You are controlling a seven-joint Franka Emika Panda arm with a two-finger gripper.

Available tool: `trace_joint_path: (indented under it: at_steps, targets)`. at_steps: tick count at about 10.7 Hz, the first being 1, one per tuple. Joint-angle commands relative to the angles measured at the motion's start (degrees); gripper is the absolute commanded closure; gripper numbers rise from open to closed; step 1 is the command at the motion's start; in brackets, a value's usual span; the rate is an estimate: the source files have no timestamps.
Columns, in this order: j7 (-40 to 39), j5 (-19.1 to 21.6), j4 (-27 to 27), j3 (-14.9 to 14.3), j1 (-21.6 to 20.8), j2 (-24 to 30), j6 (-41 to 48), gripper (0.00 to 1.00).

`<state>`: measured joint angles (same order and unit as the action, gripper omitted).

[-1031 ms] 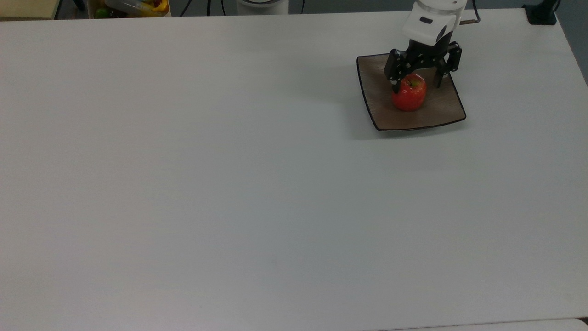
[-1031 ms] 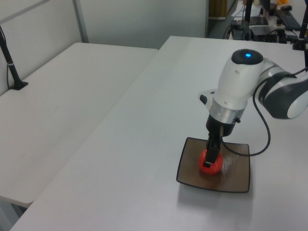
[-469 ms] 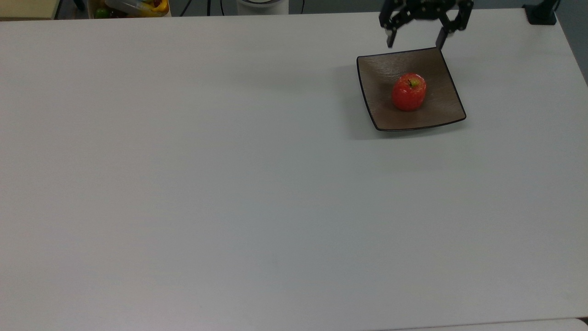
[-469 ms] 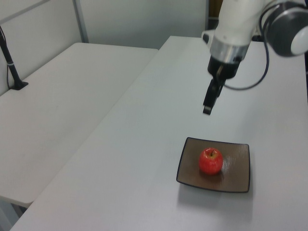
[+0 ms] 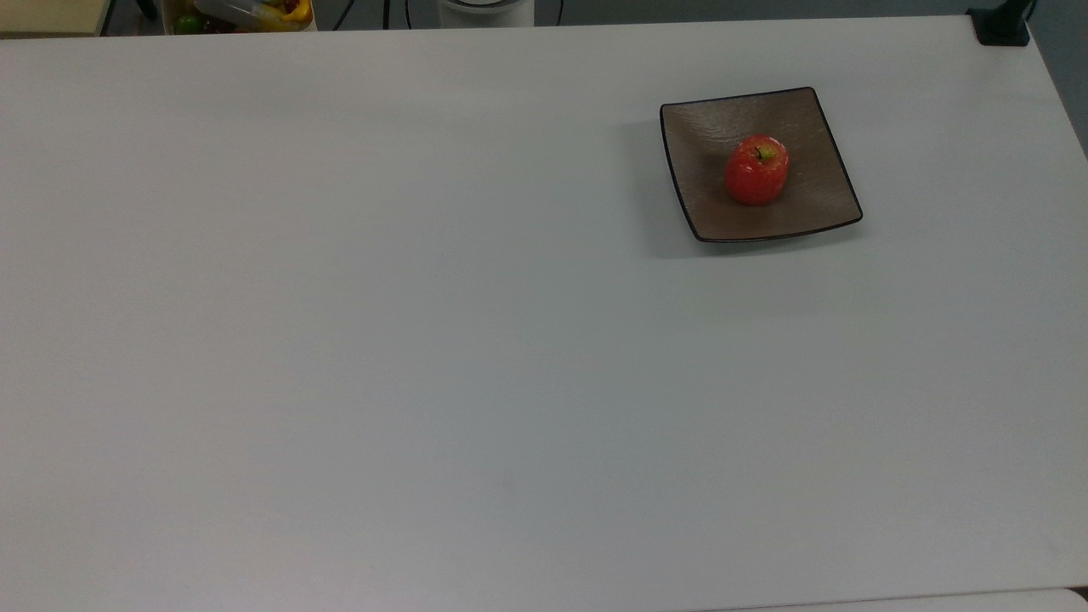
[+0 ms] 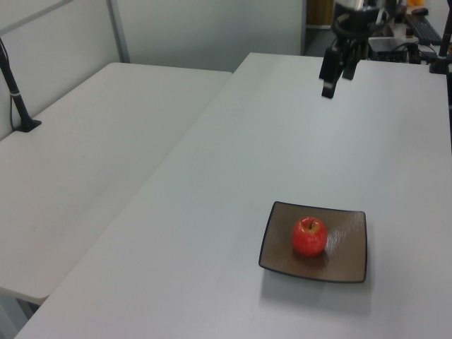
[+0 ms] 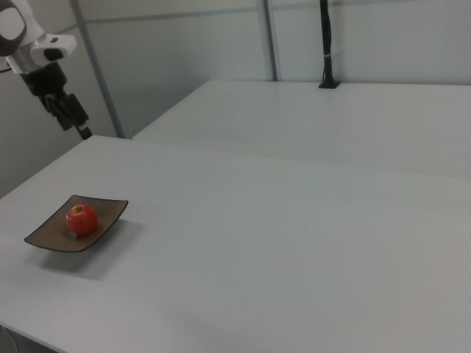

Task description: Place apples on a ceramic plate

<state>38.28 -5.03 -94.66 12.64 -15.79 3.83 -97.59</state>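
Apple-and-plate check from my station: I see the white bench (image 5: 425, 340) carrying the ceramic plate (image 5: 710, 208) near the top view's upper right, the tool (image 6: 337, 73) raised well away with fingers spread and holding nothing, and the apple (image 5: 756, 171) upright at the plate's centre.

We see a broad white desk (image 5: 425, 340) with a matte top, evenly lit from above with soft shadows, and in the left view a 2nd white desk (image 6: 92, 148) stands alongside it with a narrow seam between them. Pale grey partition walls (image 7: 191, 51) with slim metal uprights close off the far side in the right view, where a black post (image 7: 325, 44) rises from the 2nd desk's back edge. Beyond the top view's upper left corner we make out a bin of colourful items (image 5: 242, 13) and dark cables (image 5: 387, 13).
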Motion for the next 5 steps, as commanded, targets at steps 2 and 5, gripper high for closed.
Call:
trace_joint_path:
  at_steps: [2, 5]
  targets:
    - [-12.0, 4.6, -0.1, -10.3, -0.7, 1.6, 4.9, 0.0]
    - [-24.4, 5.5, -1.2, -14.0, -0.3, 0.8, 4.1, 0.0]
